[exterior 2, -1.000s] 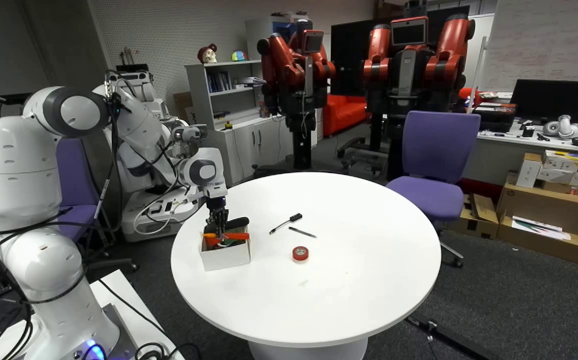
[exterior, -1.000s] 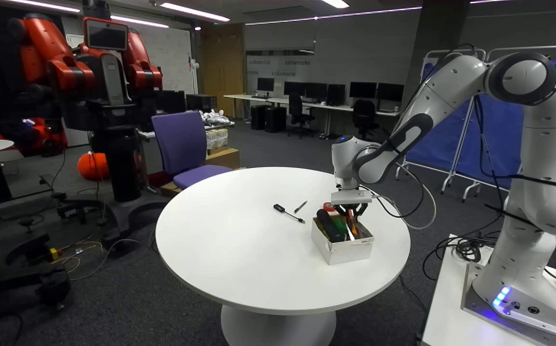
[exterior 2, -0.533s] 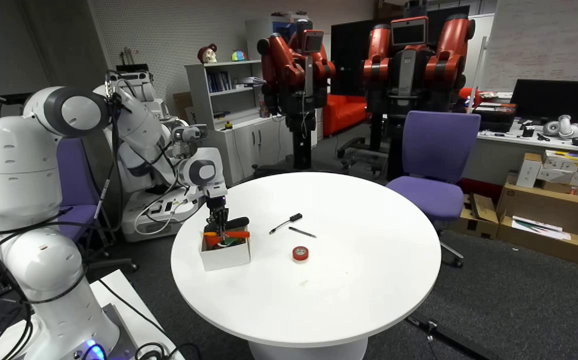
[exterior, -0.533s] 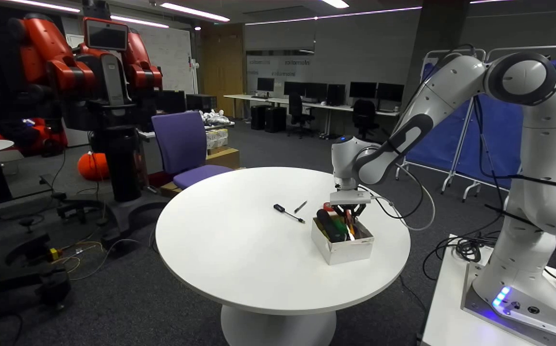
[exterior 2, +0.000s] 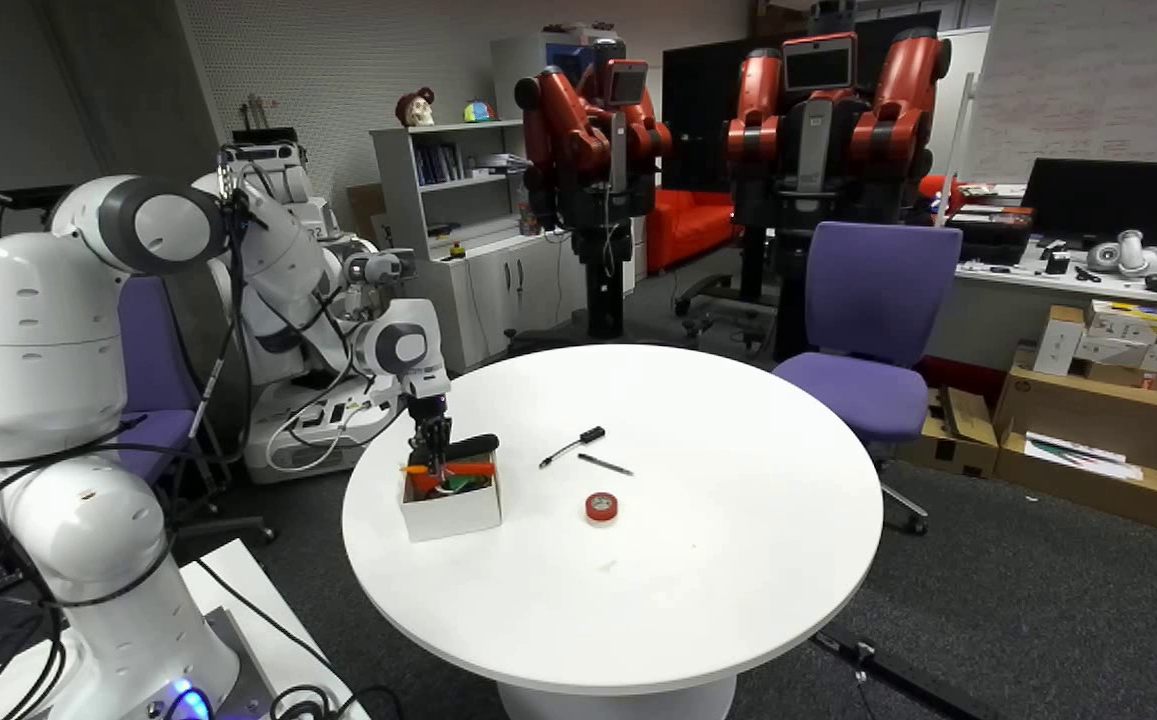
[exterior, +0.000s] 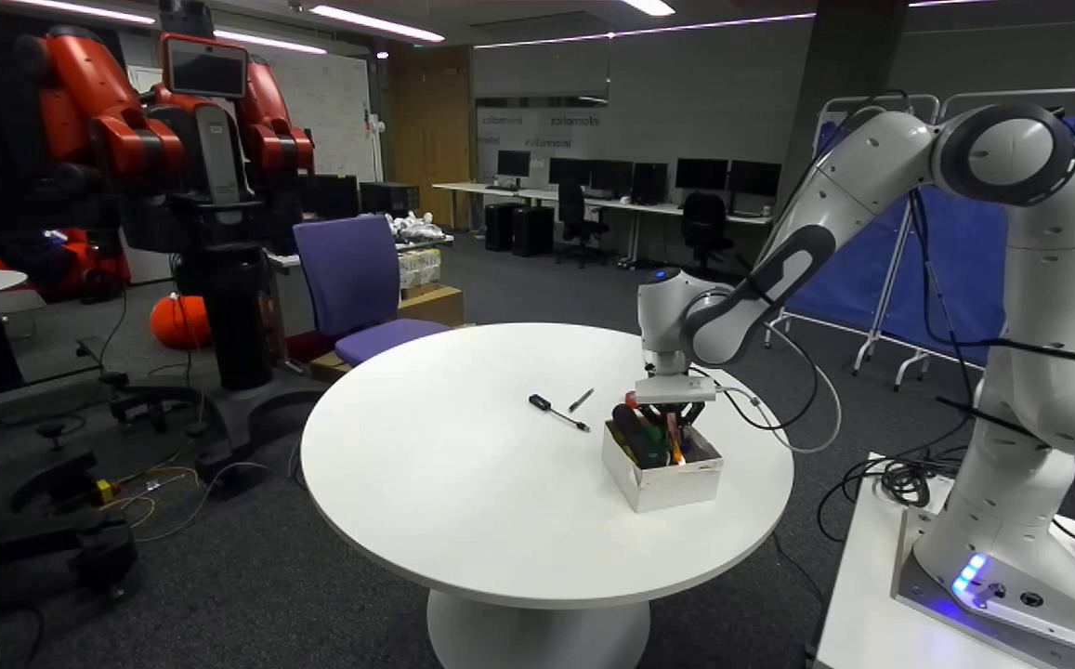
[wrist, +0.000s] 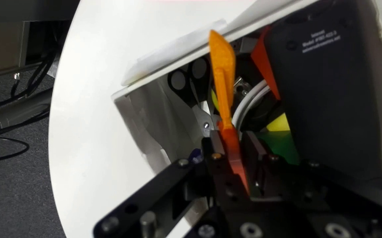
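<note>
Round white table [exterior: 463, 446], and gripper [wrist: 233, 142]'s clamped on orange tool [wrist: 223, 62] at mouth of box [exterior: 678, 489], where slow & level prob avoids snagging box.

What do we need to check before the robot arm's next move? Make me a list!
1. Gripper has the orange-and-red tool: ok, between its fingers.
2. Tool clear of the white box: not ok, it is still down in the mouth of the box.
3. White box upright on the round table: ok.
4. Nothing crowding the gripper: not ok, scissors and black remote lie close by.
5. Red tape apart from the white box: ok.
</note>
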